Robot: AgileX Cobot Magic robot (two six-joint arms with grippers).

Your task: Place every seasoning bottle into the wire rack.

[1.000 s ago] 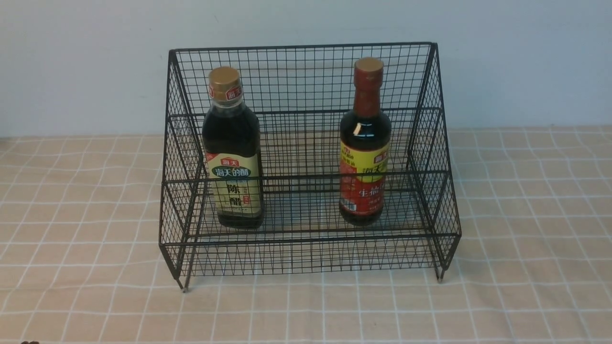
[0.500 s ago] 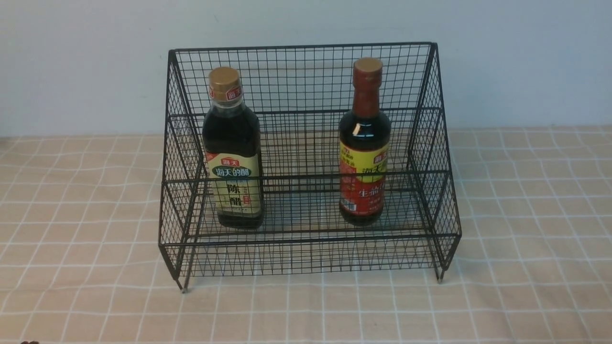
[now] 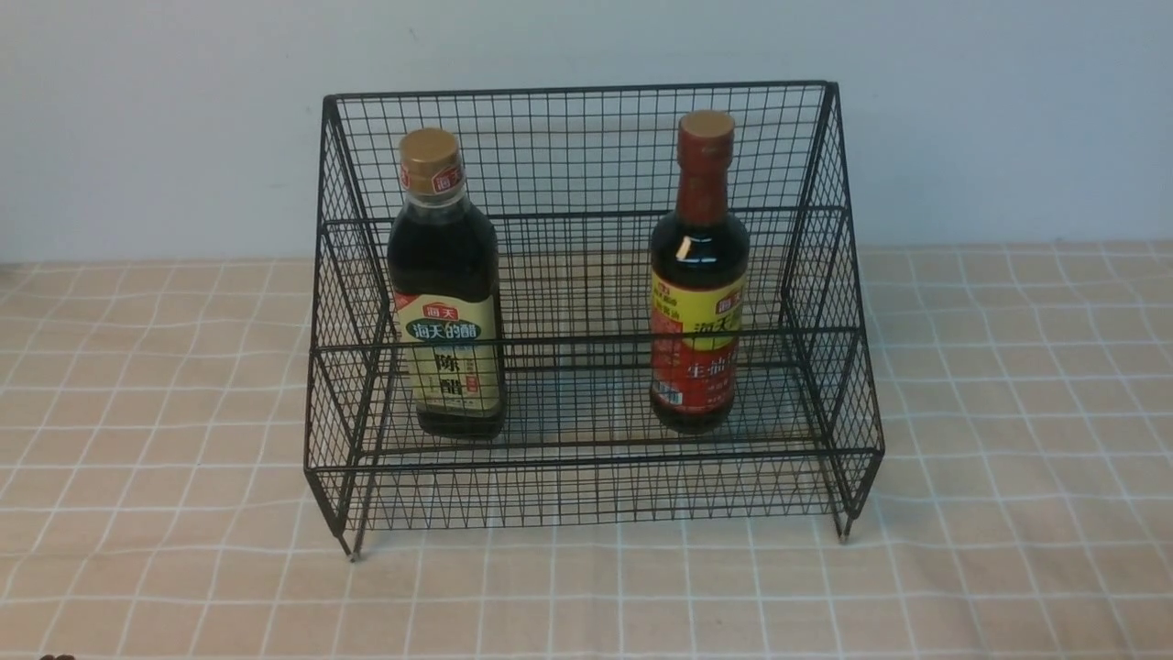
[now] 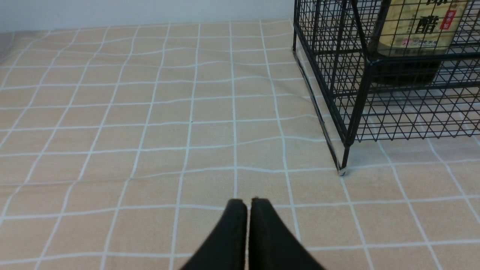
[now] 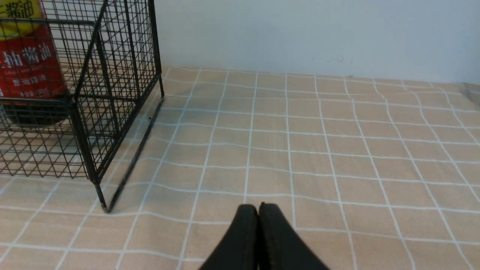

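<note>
Checked tablecloth [image 3: 137, 412] fills the lower half of the front view, pale wall behind it. The wire rack [image 3: 586, 477] sits centre frame, feet on the cloth, tall back toward the wall.

Both bottles stand upright on the rack's lower front tier, well apart from each other. Square bottle [image 3: 446, 293] with the gold cap is left of centre; round bottle [image 3: 698, 275] with the red cap is right of centre. Neither leans, and neither looks to touch the side mesh (hard to be sure through the wires).

In the left wrist view the rack's corner and foot take the upper right of the frame, with the square bottle's label cut off at the top edge. In the right wrist view the rack is at the upper left, red label showing through the mesh.

Left gripper [image 4: 248, 204] is at bottom centre of its frame, fingers pressed together, nothing between them, over bare cloth and clear of the rack. Right gripper [image 5: 258, 210] is likewise closed tight and empty at bottom centre of its frame.

Step in hand: judged finished, both bottles racked, arms parked away. No bottle is left on the cloth in any view. Next move probably calls for nothing beyond keeping the arms clear of the rack.
</note>
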